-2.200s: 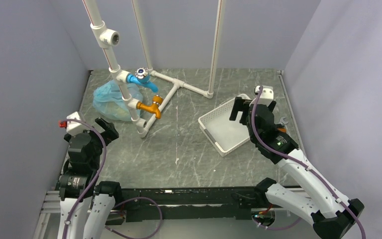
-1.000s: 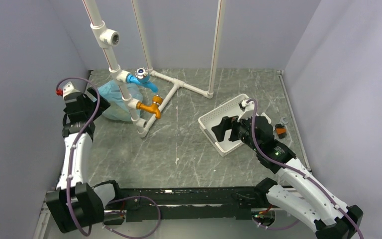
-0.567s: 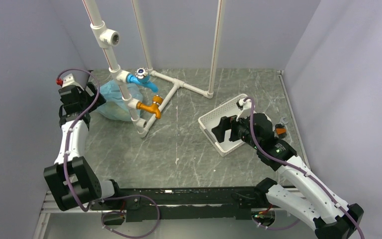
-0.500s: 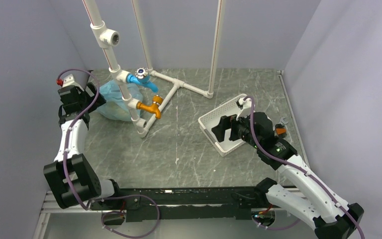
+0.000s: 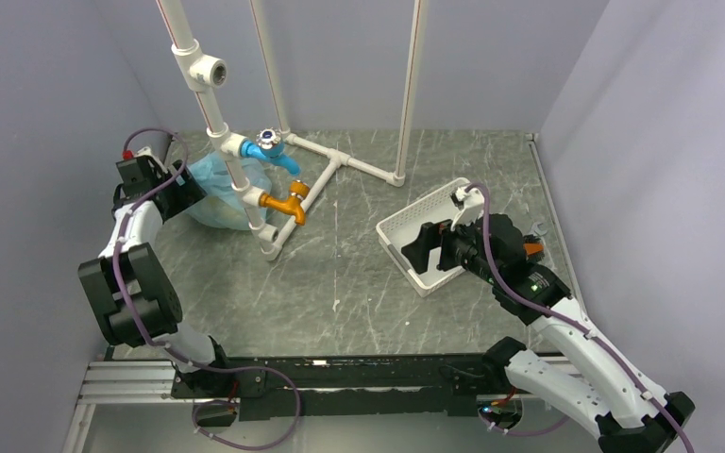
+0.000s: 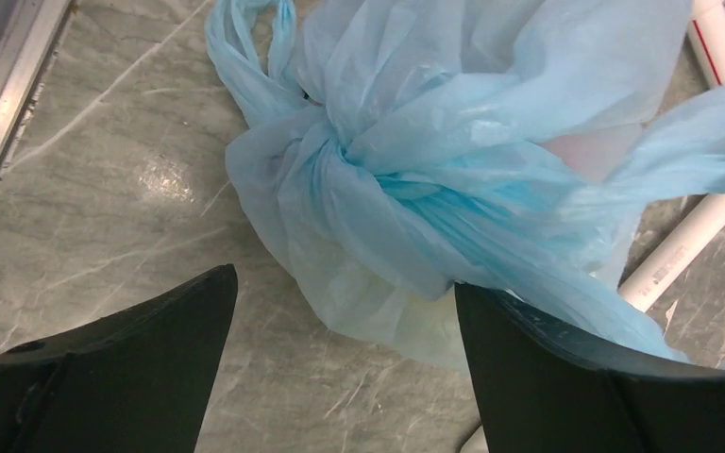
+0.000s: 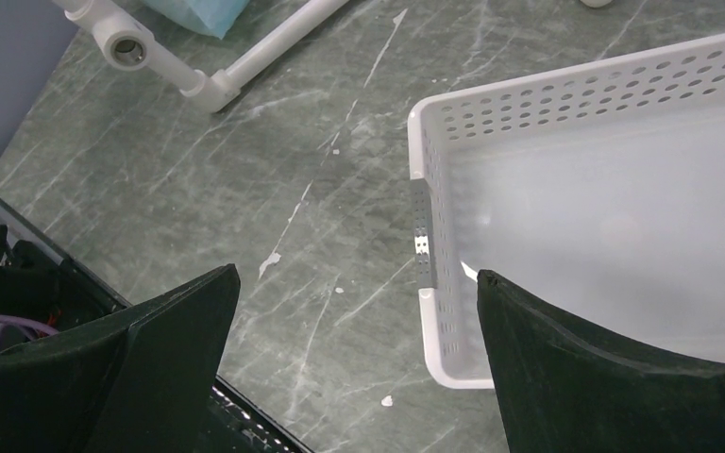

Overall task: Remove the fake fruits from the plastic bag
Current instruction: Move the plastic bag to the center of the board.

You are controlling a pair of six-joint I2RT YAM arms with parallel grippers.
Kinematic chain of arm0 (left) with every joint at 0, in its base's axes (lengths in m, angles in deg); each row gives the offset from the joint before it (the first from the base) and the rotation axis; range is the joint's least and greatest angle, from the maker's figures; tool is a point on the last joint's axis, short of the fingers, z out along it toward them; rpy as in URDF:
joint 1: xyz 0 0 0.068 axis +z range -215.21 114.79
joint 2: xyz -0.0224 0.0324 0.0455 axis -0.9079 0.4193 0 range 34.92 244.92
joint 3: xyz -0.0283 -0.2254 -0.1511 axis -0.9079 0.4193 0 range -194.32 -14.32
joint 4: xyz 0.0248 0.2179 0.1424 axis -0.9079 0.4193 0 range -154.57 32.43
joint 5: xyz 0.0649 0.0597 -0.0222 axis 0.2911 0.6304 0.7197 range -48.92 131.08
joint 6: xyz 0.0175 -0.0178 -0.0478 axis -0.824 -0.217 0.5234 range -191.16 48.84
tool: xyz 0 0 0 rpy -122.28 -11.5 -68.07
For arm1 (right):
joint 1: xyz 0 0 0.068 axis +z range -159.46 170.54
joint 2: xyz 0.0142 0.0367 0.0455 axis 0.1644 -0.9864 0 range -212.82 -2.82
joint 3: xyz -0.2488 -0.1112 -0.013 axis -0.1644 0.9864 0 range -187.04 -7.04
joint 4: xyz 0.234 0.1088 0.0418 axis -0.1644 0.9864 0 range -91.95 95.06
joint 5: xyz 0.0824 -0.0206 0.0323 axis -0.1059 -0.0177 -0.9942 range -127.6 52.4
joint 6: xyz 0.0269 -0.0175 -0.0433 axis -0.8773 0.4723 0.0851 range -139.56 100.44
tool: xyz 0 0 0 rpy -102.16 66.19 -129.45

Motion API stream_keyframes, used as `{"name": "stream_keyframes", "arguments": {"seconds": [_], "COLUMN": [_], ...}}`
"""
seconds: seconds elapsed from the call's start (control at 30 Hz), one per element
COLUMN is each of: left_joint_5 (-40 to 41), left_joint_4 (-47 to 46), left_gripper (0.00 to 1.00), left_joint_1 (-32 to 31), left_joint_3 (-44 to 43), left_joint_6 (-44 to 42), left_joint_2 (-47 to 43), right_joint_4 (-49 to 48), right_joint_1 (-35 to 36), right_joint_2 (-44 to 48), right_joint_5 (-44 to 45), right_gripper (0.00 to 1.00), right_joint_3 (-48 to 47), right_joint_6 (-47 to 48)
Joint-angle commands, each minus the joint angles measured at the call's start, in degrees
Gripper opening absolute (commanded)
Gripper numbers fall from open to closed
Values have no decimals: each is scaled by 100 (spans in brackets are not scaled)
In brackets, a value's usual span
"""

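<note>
Left gripper point(image 6: 345, 283): jaws spread wide and holding nothing, low over the grey marbled tabletop point(image 5: 359, 274) at its far left, pointed at the bag.
Bag: thin, crinkly, translucent light-blue plastic carrier bag point(image 6: 415, 142), gathered tight at its neck, lying on the table against the white plastic pipe frame point(image 6: 708, 226).
Fruits: inside the bag. Only a pale yellowish shape point(image 6: 404, 330) and a pinkish one show through the film, and which fruits they are cannot be told.
Right gripper point(image 7: 356, 283): jaws wide apart and empty, above a corner of the white perforated plastic basket point(image 7: 529, 99).
</note>
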Motion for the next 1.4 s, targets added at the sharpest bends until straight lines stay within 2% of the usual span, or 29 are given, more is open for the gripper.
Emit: {"name": "stream_keyframes", "arguments": {"seconds": [0.0, 0.13, 0.43, 0.63, 0.67, 0.77, 0.87, 0.93, 1.2, 1.27, 1.37], "left_joint_5": [-295, -203, -119, 437, 580, 1157, 2283, 2619, 2255, 2093, 2320], "left_joint_4": [48, 15, 155, 495, 628, 1135, 1806, 2267, 2927, 3139, 3669], "left_gripper": [88, 76, 30, 2, 0, 0, 0, 0, 0, 0, 0], "left_joint_1": [39, 39, 39, 35, 35, -2, -171, -243, -437, -691, -1378], "left_joint_3": [-250, -212, -290, -319, -334, -200, -108, 48, 1701, 1885, 1893], "left_joint_6": [-7, -29, -114, -51, 4, 298, 723, 990, 1772, 1964, 2461], "left_joint_2": [214, 159, 126, -108, -186, -537, -1017, -1352, -3508, -3975, -4502], "right_joint_4": [5, 58, 85, 97, 101, 54, 20, 99, -30, -208, -122], "right_joint_1": [6, -1, 5, 2, -5, 4, -2, 5, 2, 6, 17], "right_joint_2": [72, 72, -11, -95, -107, -146, -288, -452, -676, -766, -830], "right_joint_5": [-78, -49, -116, -214, -224, -246, -315, -387, -695, -825, -934], "right_gripper": [100, 100, 100, 100, 100, 100, 100, 100, 100, 100, 100], "right_joint_3": [-14, -11, -24, -36, -36, -2, 0, -91, 14, 52, 147], "right_joint_6": [-92, -129, -158, -149, -147, -185, -287, -303, -395, -440, -542]}}
